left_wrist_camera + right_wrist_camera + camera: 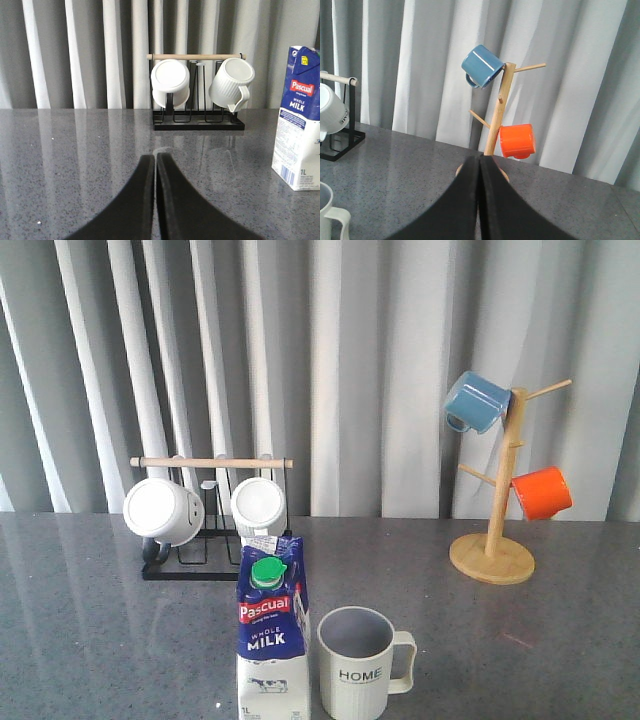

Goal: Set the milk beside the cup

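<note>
Light was soft and even across all my views, with the curtain (350, 370) glowing pale behind. The grey table (90, 620) shone glossy, carrying streaky vertical reflections of the folds. Shadows were faint. My own fingers (130, 210) sat as dark, blurry wedges, out of focus. The front view looked slightly soft, perhaps low resolution.

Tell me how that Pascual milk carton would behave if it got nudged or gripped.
The milk is tall on a small square base, so a push near the green cap would probably tip it. Its carton walls likely dent under a firm squeeze. The cap looks closed; if it is full, it is probably heavy for its size. It stands just beside the cup.
</note>
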You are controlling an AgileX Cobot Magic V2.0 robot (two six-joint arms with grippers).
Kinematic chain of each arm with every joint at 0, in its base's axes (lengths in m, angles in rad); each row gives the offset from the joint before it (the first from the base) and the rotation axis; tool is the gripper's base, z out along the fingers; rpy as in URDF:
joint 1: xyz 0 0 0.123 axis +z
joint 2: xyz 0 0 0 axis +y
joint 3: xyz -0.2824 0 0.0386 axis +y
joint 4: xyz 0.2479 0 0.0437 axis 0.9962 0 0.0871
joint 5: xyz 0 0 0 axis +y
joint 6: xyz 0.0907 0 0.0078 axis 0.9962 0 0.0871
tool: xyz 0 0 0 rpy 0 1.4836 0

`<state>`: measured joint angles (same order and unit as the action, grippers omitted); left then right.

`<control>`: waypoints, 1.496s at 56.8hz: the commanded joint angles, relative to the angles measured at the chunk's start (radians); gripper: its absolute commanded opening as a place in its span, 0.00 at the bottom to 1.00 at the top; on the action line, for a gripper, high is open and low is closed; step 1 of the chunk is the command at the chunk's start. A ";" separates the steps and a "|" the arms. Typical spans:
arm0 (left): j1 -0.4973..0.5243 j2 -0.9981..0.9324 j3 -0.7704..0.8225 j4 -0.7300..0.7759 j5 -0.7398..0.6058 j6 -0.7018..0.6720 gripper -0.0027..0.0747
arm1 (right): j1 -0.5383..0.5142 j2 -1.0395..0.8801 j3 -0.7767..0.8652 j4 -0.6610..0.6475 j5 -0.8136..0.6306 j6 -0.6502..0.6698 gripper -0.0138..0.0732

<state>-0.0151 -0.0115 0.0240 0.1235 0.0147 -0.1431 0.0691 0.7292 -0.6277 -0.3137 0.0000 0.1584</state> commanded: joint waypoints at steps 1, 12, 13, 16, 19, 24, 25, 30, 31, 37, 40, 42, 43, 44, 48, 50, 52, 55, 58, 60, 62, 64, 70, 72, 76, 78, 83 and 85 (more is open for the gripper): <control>0.002 -0.012 -0.020 -0.009 -0.084 0.063 0.03 | -0.005 -0.005 -0.032 -0.011 -0.072 -0.003 0.15; 0.002 -0.012 -0.020 -0.009 -0.082 0.071 0.03 | -0.005 -0.005 -0.032 -0.011 -0.072 -0.003 0.15; 0.002 -0.012 -0.020 -0.009 -0.080 0.071 0.03 | -0.005 -0.005 -0.032 -0.011 -0.072 -0.003 0.15; 0.002 -0.012 -0.020 -0.009 -0.078 0.071 0.03 | -0.005 -0.005 -0.032 -0.011 -0.072 -0.003 0.15; 0.002 -0.012 -0.020 -0.009 -0.078 0.071 0.03 | -0.005 -0.005 -0.032 -0.011 -0.072 -0.003 0.15; 0.002 -0.012 -0.020 -0.009 -0.078 0.071 0.03 | -0.005 -0.005 -0.032 -0.011 -0.072 -0.003 0.15; 0.002 -0.012 -0.020 -0.009 -0.078 0.071 0.03 | -0.005 -0.005 -0.032 -0.011 -0.072 -0.003 0.15; 0.002 -0.012 -0.020 -0.009 -0.078 0.071 0.03 | -0.005 -0.005 -0.032 -0.011 -0.072 -0.003 0.15; 0.002 -0.012 -0.020 -0.009 -0.078 0.071 0.03 | -0.005 -0.005 -0.032 -0.011 -0.072 -0.003 0.15; 0.002 -0.012 -0.021 -0.008 -0.079 0.071 0.03 | -0.005 -0.005 -0.032 -0.011 -0.072 -0.003 0.15; 0.002 -0.012 -0.021 -0.008 -0.079 0.071 0.03 | -0.005 -0.005 -0.032 -0.011 -0.072 -0.003 0.15; 0.002 -0.012 -0.021 -0.008 -0.079 0.071 0.03 | -0.005 -0.005 -0.032 -0.011 -0.072 -0.003 0.15; 0.002 -0.012 -0.021 -0.008 -0.079 0.071 0.03 | -0.005 -0.005 -0.032 -0.011 -0.072 -0.003 0.15; 0.002 -0.012 -0.021 -0.008 -0.079 0.071 0.03 | -0.005 -0.005 -0.032 -0.011 -0.072 -0.003 0.15; 0.002 -0.012 -0.021 -0.008 -0.079 0.071 0.03 | -0.005 -0.005 -0.032 -0.011 -0.072 -0.003 0.15; 0.002 -0.012 -0.021 -0.008 -0.079 0.071 0.03 | -0.005 -0.005 -0.032 -0.011 -0.072 -0.003 0.15; 0.002 -0.012 -0.021 -0.008 -0.079 0.071 0.03 | -0.005 -0.005 -0.032 -0.011 -0.072 -0.003 0.15; 0.002 -0.012 -0.021 -0.008 -0.079 0.071 0.03 | -0.005 -0.005 -0.032 -0.011 -0.073 -0.003 0.15; 0.002 -0.012 -0.021 -0.008 -0.079 0.071 0.03 | -0.005 -0.005 -0.032 -0.021 -0.072 -0.013 0.15; 0.002 -0.012 -0.021 -0.008 -0.079 0.071 0.03 | -0.005 -0.005 -0.032 -0.029 -0.075 -0.034 0.15; 0.002 -0.012 -0.021 -0.008 -0.079 0.071 0.03 | -0.005 -0.008 -0.030 -0.033 -0.071 -0.057 0.15; 0.002 -0.012 -0.021 -0.008 -0.079 0.071 0.03 | -0.005 -0.011 -0.012 -0.019 -0.069 -0.052 0.15; 0.002 -0.012 -0.021 -0.008 -0.079 0.071 0.03 | -0.005 -0.063 0.111 0.078 -0.079 -0.048 0.15; 0.002 -0.012 -0.021 -0.008 -0.079 0.071 0.03 | -0.005 -0.087 0.161 0.108 -0.092 -0.048 0.15; 0.002 -0.012 -0.021 -0.008 -0.079 0.071 0.03 | -0.005 -0.144 0.266 0.148 -0.123 -0.049 0.15; 0.002 -0.012 -0.021 -0.008 -0.079 0.071 0.03 | -0.005 -0.182 0.308 0.155 -0.127 -0.049 0.15; 0.002 -0.012 -0.021 -0.008 -0.079 0.071 0.03 | -0.005 -0.296 0.391 0.160 -0.118 -0.049 0.15; 0.002 -0.012 -0.021 -0.008 -0.079 0.071 0.03 | -0.005 -0.349 0.423 0.166 -0.106 -0.055 0.15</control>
<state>-0.0151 -0.0115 0.0240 0.1235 0.0080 -0.0726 0.0683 0.4635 -0.2358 -0.1617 -0.0301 0.1158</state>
